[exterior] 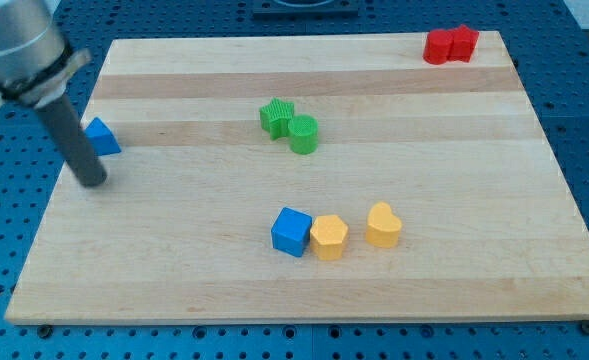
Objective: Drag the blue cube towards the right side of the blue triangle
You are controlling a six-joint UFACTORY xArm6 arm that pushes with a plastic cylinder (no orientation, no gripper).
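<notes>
The blue cube (291,231) sits in the lower middle of the frame on the wooden worktop (454,150), touching a yellow hexagonal block (329,237) on its right; a yellow heart-shaped block (383,225) lies just beyond that. The blue triangle (101,136) is at the left edge of the frame, well apart from the cube. The arm carries no pincer, so there is nothing to open or close, only a dark rod whose tip (92,183) rests on the worktop just below and left of the triangle, far from the cube.

The cube looks small, rigid and light, and will likely slide easily on the smooth wood. Its flat faces suit pushing, though an off-centre push would probably spin it. Contact is best made on its right face, yet the yellow hexagonal block crowds that side, so the tip may need to enter from the lower right. A green star (276,115) and green cylinder (303,134) stand above the likely path; two red blocks (450,45) sit at the upper right.
</notes>
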